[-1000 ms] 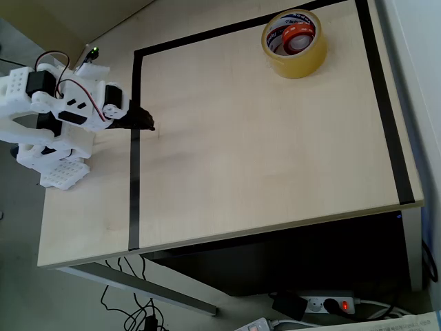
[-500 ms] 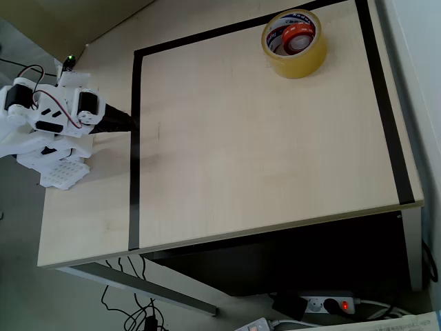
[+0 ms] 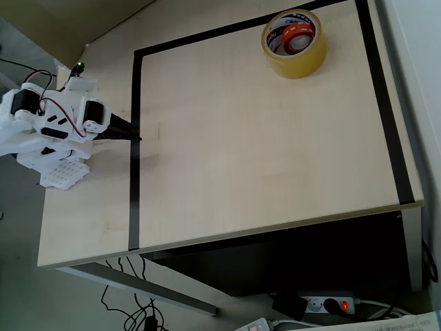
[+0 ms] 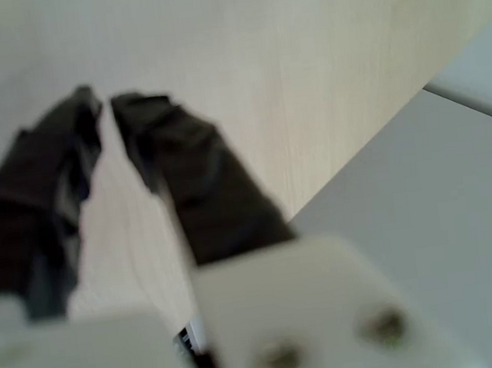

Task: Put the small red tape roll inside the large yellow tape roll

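The large yellow tape roll [image 3: 295, 43] lies flat at the far right of the table in the overhead view. The small red tape roll [image 3: 298, 36] sits inside its hole, leaning against the white printed core. My white arm is folded back at the table's left edge, far from both rolls. My gripper [image 3: 135, 134] points right over the black tape line. In the wrist view the black fingers [image 4: 181, 170] nearly meet at their tips over bare wood, and the gripper [image 4: 105, 107] holds nothing.
A black tape line [image 3: 134, 152] frames the work area on the light wooden table [image 3: 262, 152]. The arm's white base [image 3: 58, 169] stands at the left edge. A power strip [image 3: 324, 303] and cables lie on the floor below the table's front edge.
The arm pulled back to the left from the tape line, then shifted slightly right again. Both tape rolls stayed put.
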`<action>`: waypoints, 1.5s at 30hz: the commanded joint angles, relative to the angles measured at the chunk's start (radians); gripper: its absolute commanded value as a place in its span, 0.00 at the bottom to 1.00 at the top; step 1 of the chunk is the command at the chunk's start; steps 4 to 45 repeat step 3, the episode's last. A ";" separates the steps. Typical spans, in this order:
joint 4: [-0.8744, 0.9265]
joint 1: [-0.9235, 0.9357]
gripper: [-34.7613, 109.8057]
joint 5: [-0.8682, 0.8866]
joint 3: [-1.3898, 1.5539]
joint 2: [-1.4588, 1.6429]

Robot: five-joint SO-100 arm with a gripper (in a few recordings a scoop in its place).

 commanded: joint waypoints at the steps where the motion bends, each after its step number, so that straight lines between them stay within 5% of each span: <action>1: 0.026 0.015 0.24 0.020 0.106 0.000; 45: 0.025 0.012 0.24 0.020 0.106 0.000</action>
